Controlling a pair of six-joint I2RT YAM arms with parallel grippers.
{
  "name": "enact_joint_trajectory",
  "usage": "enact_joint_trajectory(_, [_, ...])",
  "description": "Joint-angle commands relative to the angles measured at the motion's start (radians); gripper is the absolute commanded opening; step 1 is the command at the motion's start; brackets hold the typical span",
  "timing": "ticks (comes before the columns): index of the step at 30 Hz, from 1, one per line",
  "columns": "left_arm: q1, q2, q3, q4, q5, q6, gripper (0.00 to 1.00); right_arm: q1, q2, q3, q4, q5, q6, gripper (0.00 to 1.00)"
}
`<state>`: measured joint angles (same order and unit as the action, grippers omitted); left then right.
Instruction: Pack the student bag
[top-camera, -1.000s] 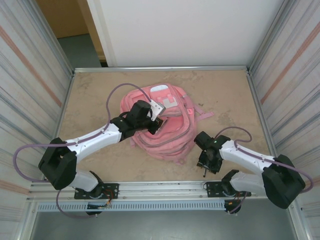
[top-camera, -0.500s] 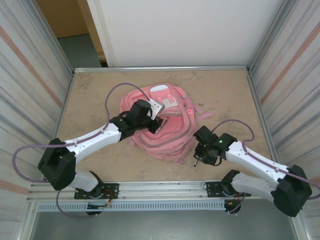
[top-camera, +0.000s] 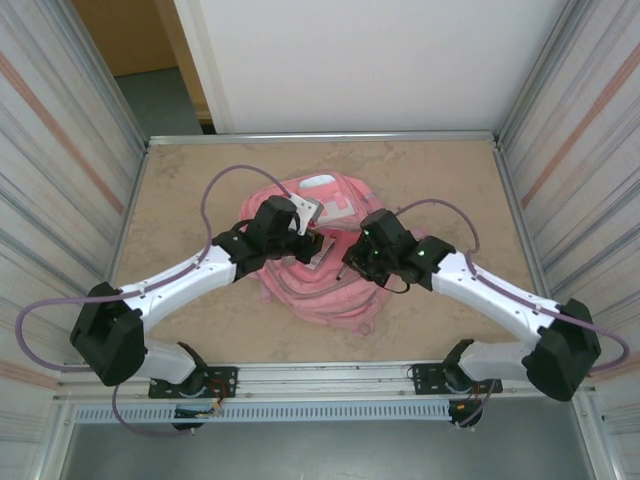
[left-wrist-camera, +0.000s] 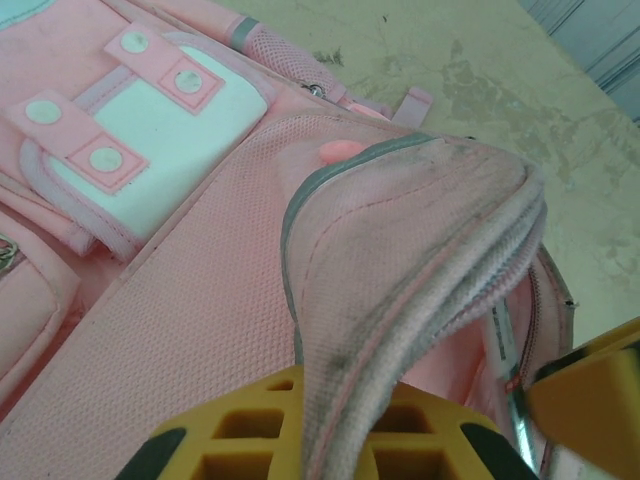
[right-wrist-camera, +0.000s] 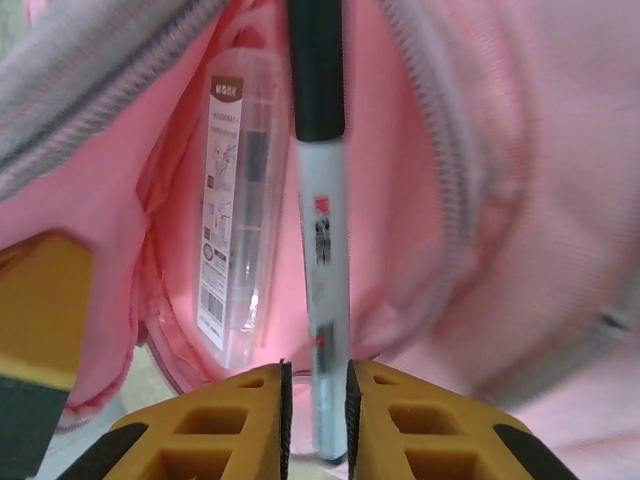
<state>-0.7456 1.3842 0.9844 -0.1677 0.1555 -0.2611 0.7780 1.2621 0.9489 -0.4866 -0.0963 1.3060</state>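
Observation:
The pink student bag (top-camera: 322, 296) lies flat mid-table, its white patch (left-wrist-camera: 170, 150) facing up. My left gripper (top-camera: 312, 240) is shut on the grey-edged zip flap (left-wrist-camera: 420, 230) and holds it lifted off the bag, the fabric pinched between its yellow fingers (left-wrist-camera: 240, 430). My right gripper (top-camera: 358, 268) sits at the opened mouth, shut on a marker pen (right-wrist-camera: 322, 250) with a white barrel and black cap that points into the pink interior (right-wrist-camera: 400, 150). A clear plastic pen case (right-wrist-camera: 235, 200) lies inside the bag, just left of the marker.
Both grippers are close together over the bag's middle; a yellow finger of the other gripper (right-wrist-camera: 40, 300) shows at the left of the right wrist view. Corrugated metal walls (top-camera: 60, 150) flank the beige table (top-camera: 450, 180), with a rail along the near edge (top-camera: 320, 375).
The right arm swung from the table's near right up and left to the bag's opening, carrying the marker. The left gripper kept its hold on the flap, shifting only slightly.

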Motion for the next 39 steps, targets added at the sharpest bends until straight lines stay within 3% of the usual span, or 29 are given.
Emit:
enact_joint_trajectory(1, [0.0,-0.058,0.034,0.105,0.064,-0.06,0.0,-0.023,0.091,0.06,0.091,-0.1,0.076,0.22])
enact_joint_trajectory(6, [0.0,-0.055,0.031,0.111,0.082,-0.081,0.0,-0.04,0.207,0.139,0.096,-0.123,0.085,0.27])
enact_joint_trajectory(9, [0.0,-0.054,0.03,0.105,0.075,-0.09,0.0,-0.055,0.226,0.151,0.087,-0.147,0.078,0.36])
enact_joint_trajectory(15, [0.0,-0.047,0.022,0.103,0.06,-0.086,0.0,-0.071,0.148,0.094,0.047,-0.1,0.016,0.37])
enact_joint_trajectory(20, [0.0,-0.043,0.035,0.086,0.063,-0.069,0.0,-0.029,0.086,0.054,0.045,-0.054,-0.18,0.4])
enact_joint_trajectory(24, [0.0,-0.046,0.033,0.098,0.078,-0.084,0.0,-0.007,0.145,0.018,0.103,-0.11,-0.177,0.4])
enact_joint_trajectory(31, [0.0,-0.043,0.012,0.135,0.153,-0.151,0.0,0.008,0.279,0.077,0.181,-0.103,-0.188,0.31])
enact_joint_trajectory(36, [-0.001,-0.058,-0.013,0.17,0.135,-0.167,0.0,0.008,0.348,0.083,0.329,-0.198,-0.201,0.22])
enact_joint_trajectory(39, [-0.001,-0.054,-0.013,0.172,0.134,-0.169,0.0,0.01,0.356,0.092,0.374,-0.201,-0.21,0.22])
